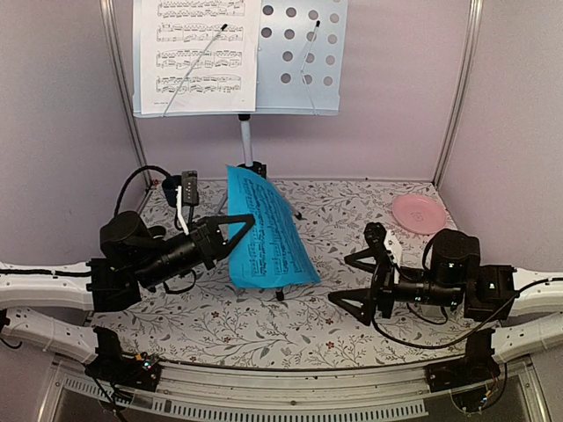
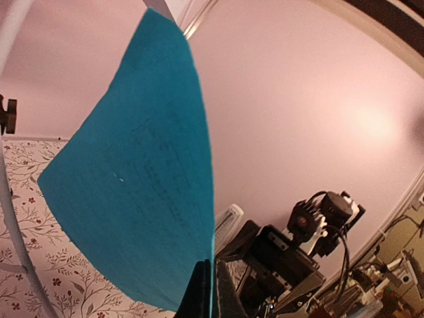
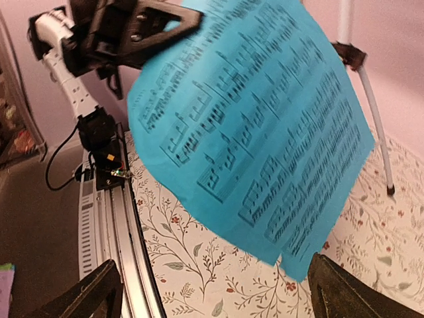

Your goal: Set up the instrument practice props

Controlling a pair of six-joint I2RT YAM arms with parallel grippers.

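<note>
From above: floral-print tabletop (image 1: 264, 330) closed in by plain lilac walls (image 1: 62, 114), with 2 slanting metal posts (image 1: 462, 88) at the back corners. At the rear, silver music stand (image 1: 246, 136) with its perforated tray (image 1: 308, 53) up high and the white music sheet (image 1: 198, 53) resting on the tray's left half. Mid-table, just in front of the stand's pole, blue music sheet (image 1: 264, 233) upright and curling, pinched at its left edge by the left gripper (image 1: 246, 224). Right gripper (image 1: 352, 283) low at the right, fingers spread wide, holding nothing. Pink plate (image 1: 419, 213) near the back right corner. From the left wrist: fingers (image 2: 199, 298) pressed together on the sheet's lower edge, blank teal back filling the left half, pale pink wall (image 2: 298, 99) behind, flowered cloth below. From the right wrist: printed side of the sheet facing the camera, lower corner hanging well above the cloth, 2 dark fingertips (image 3: 86, 295) far apart at the bottom corners, grey edge rail (image 3: 109, 212) at the left, white stand leg (image 3: 374, 126) at the right.
</note>
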